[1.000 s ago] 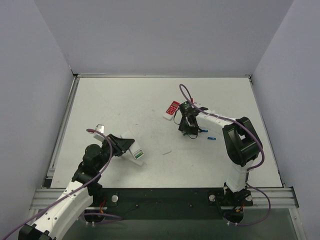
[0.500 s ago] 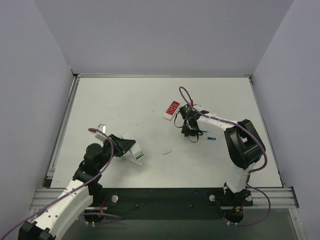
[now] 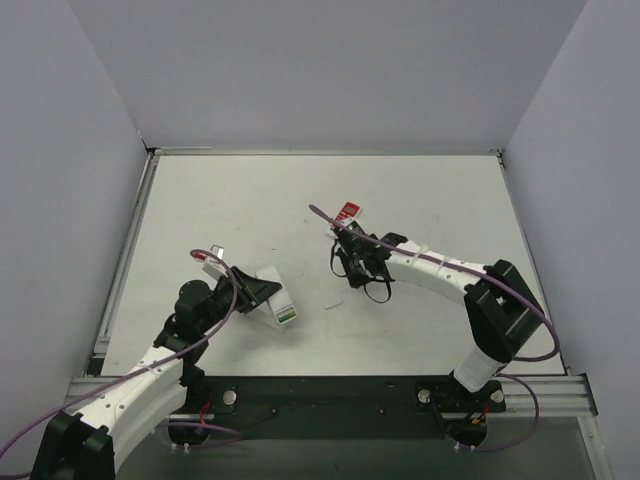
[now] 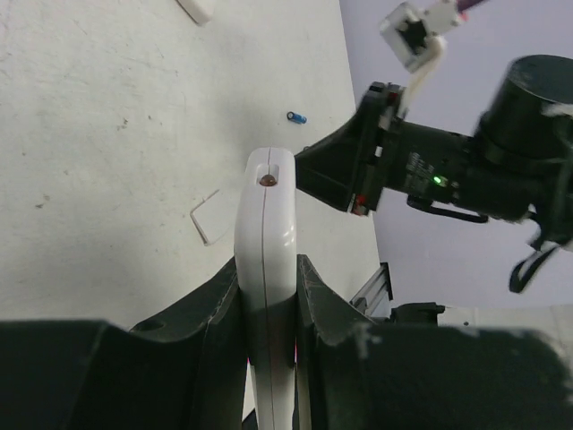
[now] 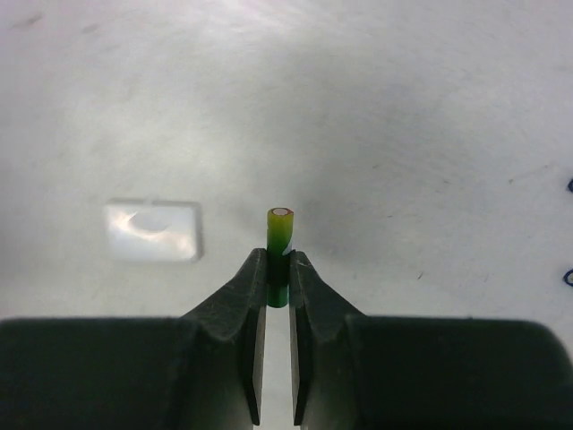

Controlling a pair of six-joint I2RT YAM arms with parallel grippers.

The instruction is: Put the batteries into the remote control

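right claw (image 5: 277,265) pinching green battery (image 5: 279,231), left claw (image 4: 267,270) gripping white remote (image 4: 265,202)

No legible text, brand, number or sign in any view. On the white remote (image 3: 277,300), toward the front-left corner of the tabletop (image 3: 250,195), only a green and red strip at one end, too small to read. Along its narrow edge in the left wrist view, bare white plastic with no print. On the red remote (image 3: 348,211), near the middle of the tabletop, a red face with any markings too small to make out. On the green battery (image 5: 279,231), plain colour fading from green to yellow, no lettering readable.
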